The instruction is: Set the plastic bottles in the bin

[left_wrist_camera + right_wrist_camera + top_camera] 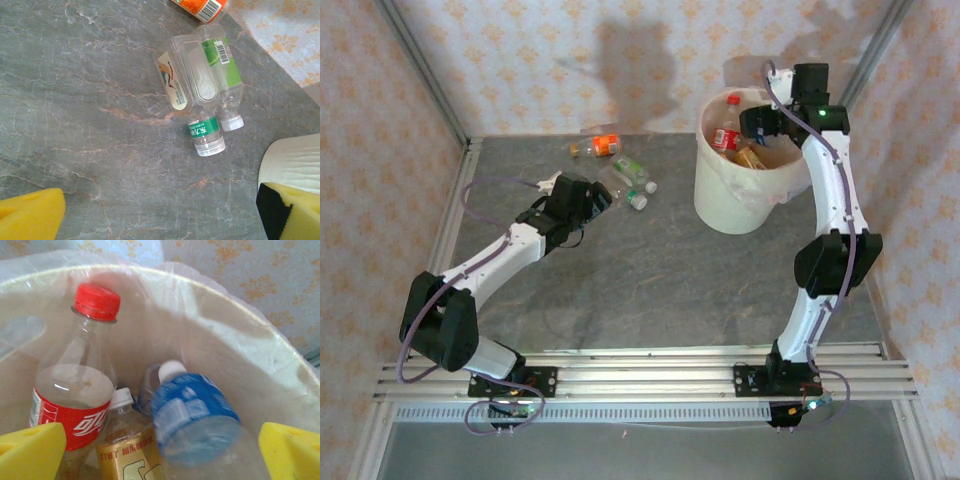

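Note:
In the right wrist view my right gripper (pixel 162 457) hangs open over the bin (pixel 225 325), its yellow pads (pixel 30 452) wide apart. A blurred blue-labelled bottle (pixel 195 415) lies below them, touching neither. Beside it in the bin stand a red-labelled, red-capped bottle (pixel 75 390) and a gold-labelled one (pixel 127 455). My left gripper (pixel 162 210) is open above bare table, just short of two clear bottles lying side by side: one with a green neck band (pixel 187 92), one with a green label (pixel 222 65). An orange-labelled bottle (pixel 200 6) lies beyond them.
From above, the white bin (pixel 730 200) stands at the back right with the right gripper (pixel 760 125) over its mouth. The left gripper (pixel 590 195) is at mid-left, near the bottles (pixel 630 178). The orange-labelled bottle (pixel 597 146) lies by the patterned back wall.

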Robot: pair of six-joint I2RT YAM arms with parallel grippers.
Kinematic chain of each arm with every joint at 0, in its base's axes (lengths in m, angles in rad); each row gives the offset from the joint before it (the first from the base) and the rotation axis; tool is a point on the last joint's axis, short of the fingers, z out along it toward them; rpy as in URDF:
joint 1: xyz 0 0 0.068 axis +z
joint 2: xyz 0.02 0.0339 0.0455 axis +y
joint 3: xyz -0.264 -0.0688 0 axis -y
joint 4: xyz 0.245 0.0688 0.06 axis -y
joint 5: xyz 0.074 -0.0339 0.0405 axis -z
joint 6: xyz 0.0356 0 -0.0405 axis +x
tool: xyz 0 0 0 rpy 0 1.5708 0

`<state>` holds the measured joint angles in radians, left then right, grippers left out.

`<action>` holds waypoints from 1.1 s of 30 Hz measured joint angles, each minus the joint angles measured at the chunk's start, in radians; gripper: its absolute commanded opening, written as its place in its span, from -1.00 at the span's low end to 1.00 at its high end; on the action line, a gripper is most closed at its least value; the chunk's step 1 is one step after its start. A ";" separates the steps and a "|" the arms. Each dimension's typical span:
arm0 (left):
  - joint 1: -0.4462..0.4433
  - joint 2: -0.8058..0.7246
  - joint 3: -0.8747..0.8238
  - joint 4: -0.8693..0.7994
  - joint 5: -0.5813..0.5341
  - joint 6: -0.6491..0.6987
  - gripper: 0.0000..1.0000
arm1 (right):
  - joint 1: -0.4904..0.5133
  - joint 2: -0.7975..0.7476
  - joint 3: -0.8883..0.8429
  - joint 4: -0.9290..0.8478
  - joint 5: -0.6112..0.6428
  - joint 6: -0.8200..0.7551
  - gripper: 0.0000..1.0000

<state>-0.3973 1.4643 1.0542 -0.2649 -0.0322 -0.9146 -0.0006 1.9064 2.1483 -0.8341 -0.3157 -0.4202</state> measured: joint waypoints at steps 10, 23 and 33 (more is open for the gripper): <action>0.000 0.085 0.037 0.000 0.033 0.000 1.00 | 0.000 -0.270 -0.305 0.265 -0.029 0.178 0.98; 0.000 0.292 0.227 -0.045 0.096 0.000 1.00 | 0.004 -0.613 -0.695 0.586 -0.161 0.550 0.98; 0.000 0.509 0.544 -0.205 0.023 0.034 1.00 | 0.142 -0.837 -0.847 0.618 -0.247 0.645 0.98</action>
<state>-0.3969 1.9736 1.5982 -0.4702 -0.0093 -0.8803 0.1417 1.0695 1.3014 -0.2161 -0.5625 0.2249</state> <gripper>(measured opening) 0.999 0.992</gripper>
